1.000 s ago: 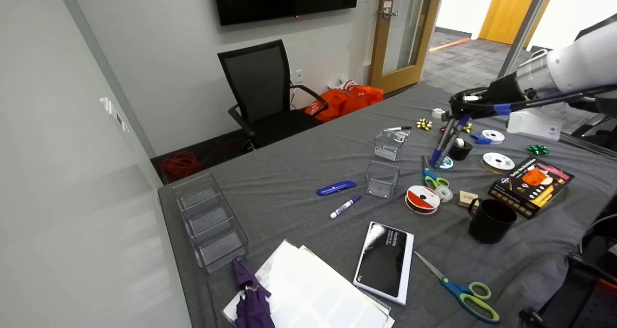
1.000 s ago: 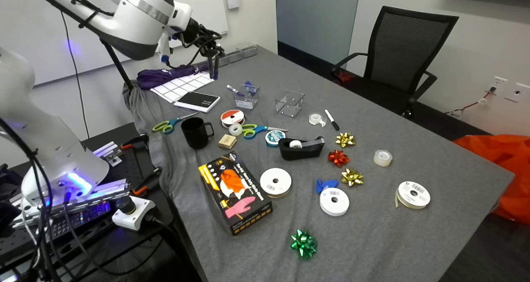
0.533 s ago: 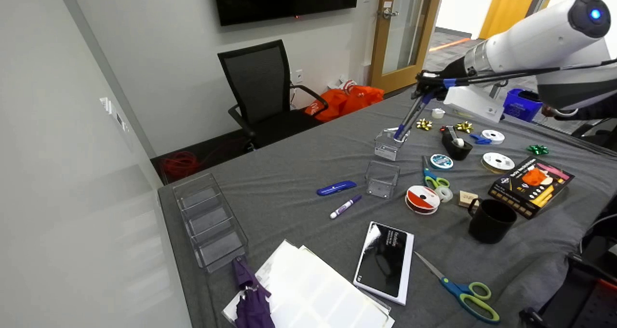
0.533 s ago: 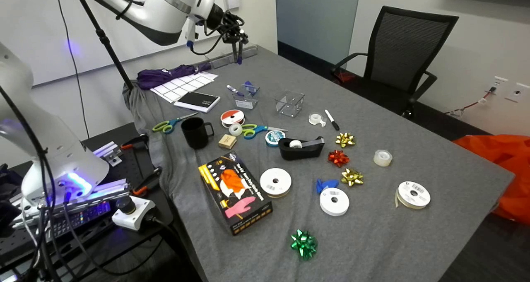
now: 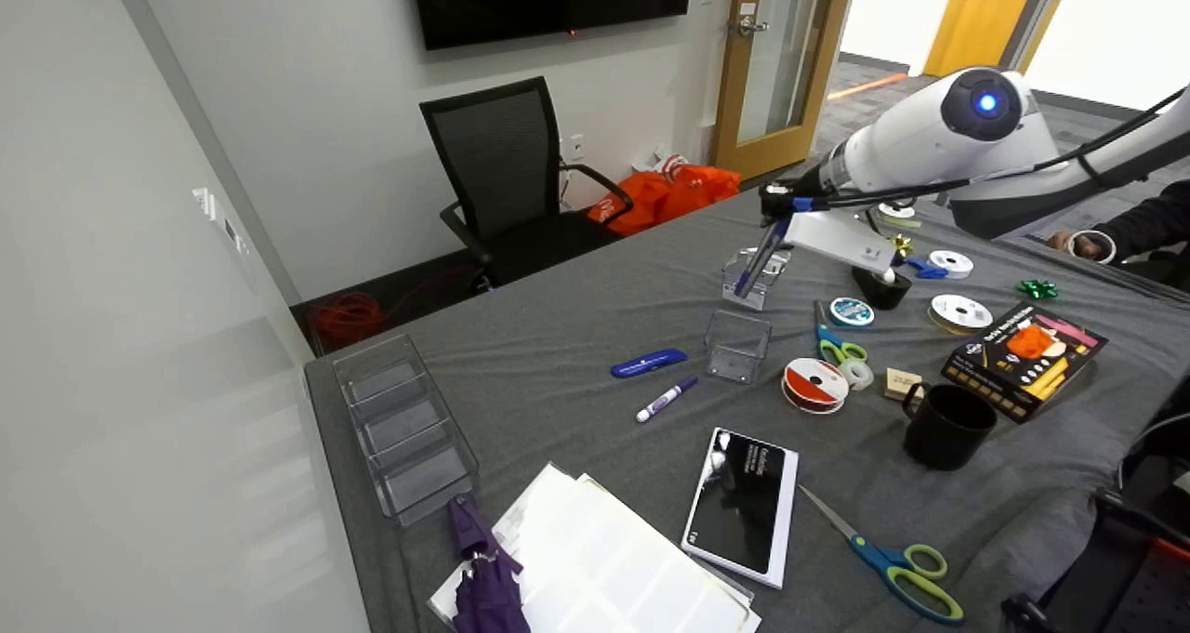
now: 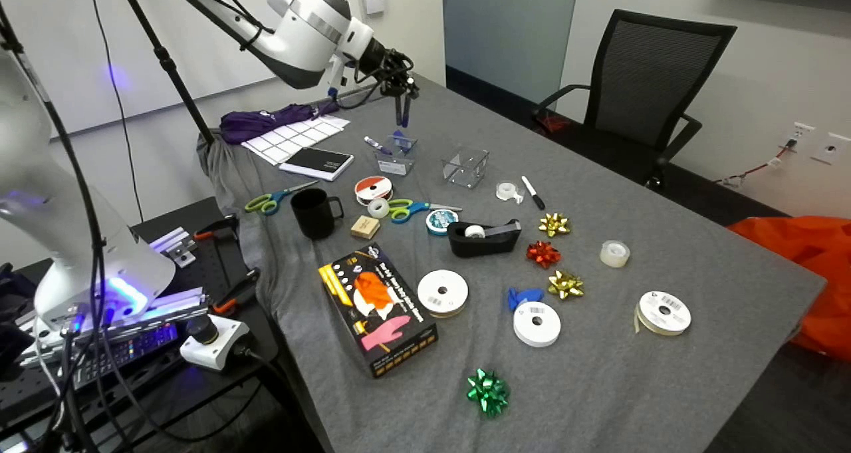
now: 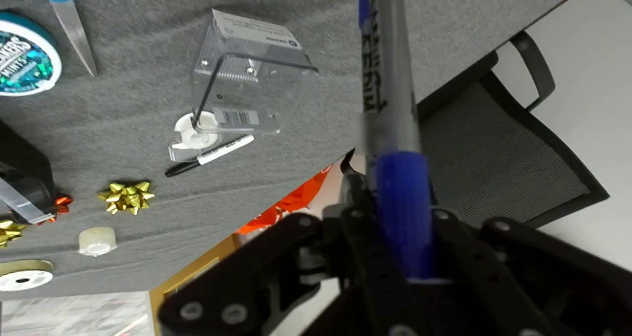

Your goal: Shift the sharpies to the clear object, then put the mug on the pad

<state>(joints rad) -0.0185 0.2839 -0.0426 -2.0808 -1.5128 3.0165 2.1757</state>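
Observation:
My gripper (image 5: 788,201) is shut on the sharpies (image 5: 762,257), two slim markers with blue ends. They hang tip-down in the air. In the wrist view the gripper (image 7: 402,222) grips a blue end, with the grey barrels (image 7: 395,79) reaching away. Two small clear holders stand on the table. One clear holder (image 5: 742,295) is below and behind the sharpies in that exterior view; the wrist view shows it too (image 7: 256,87). The nearer clear holder (image 5: 734,365) also shows in an exterior view (image 6: 393,167). The black mug (image 5: 948,426) stands upright. The black pad (image 5: 741,503) lies flat, apart from it.
A purple marker (image 5: 667,399) and a blue case (image 5: 649,362) lie by the nearer holder. A black-tipped white marker (image 6: 533,192) and tape (image 6: 508,191) lie by the farther one. Scissors (image 6: 425,208), ribbon spools (image 6: 373,189) and a glove box (image 6: 379,310) crowd the table. Stacked trays (image 5: 404,419) stand by the wall.
The arm has swung out over the table with the sharpies in the gripper, leftward in one exterior view and rightward in another. The sharpies' tips have lowered in the last half second.

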